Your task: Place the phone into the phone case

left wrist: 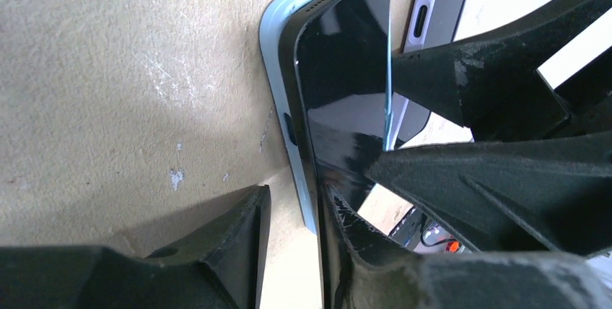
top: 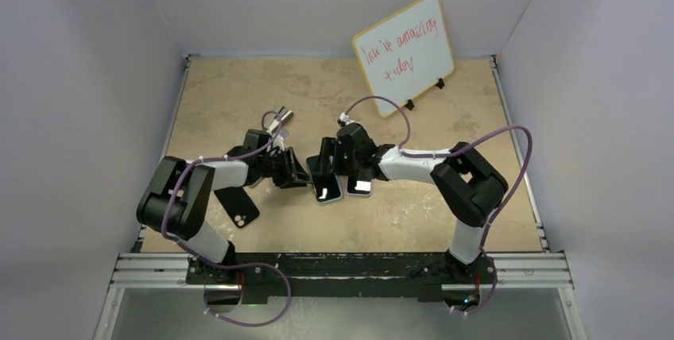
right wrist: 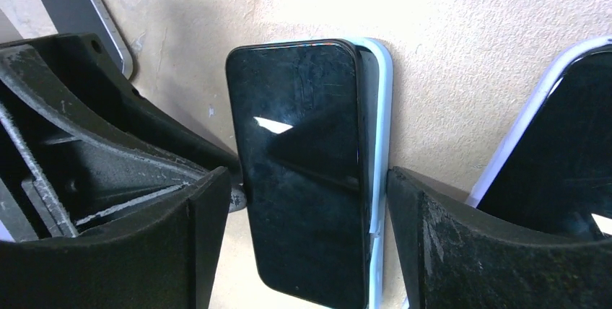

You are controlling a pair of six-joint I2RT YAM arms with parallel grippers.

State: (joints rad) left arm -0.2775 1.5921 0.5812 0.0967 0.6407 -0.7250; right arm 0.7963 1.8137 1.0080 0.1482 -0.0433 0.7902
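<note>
Phone (right wrist: 303,179), screen up, half-seated in the light-blue phone case (right wrist: 381,107), one long edge proud. Left gripper (left wrist: 292,215) fingers apart astride the case's rim; right gripper (right wrist: 309,183) fingers flank its sides, grip unclear. Likely rigid, slick glass: you should hold the edges, not the screen.

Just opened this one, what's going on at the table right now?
Mid-table, a black phone lies in a light blue case, seemingly not fully seated: the case's rim shows along one side. The right hand straddles phone and case across their width; whether it squeezes is unclear. The left hand has its fingers either side of the pair's long edge, a gap showing on one side.
</note>
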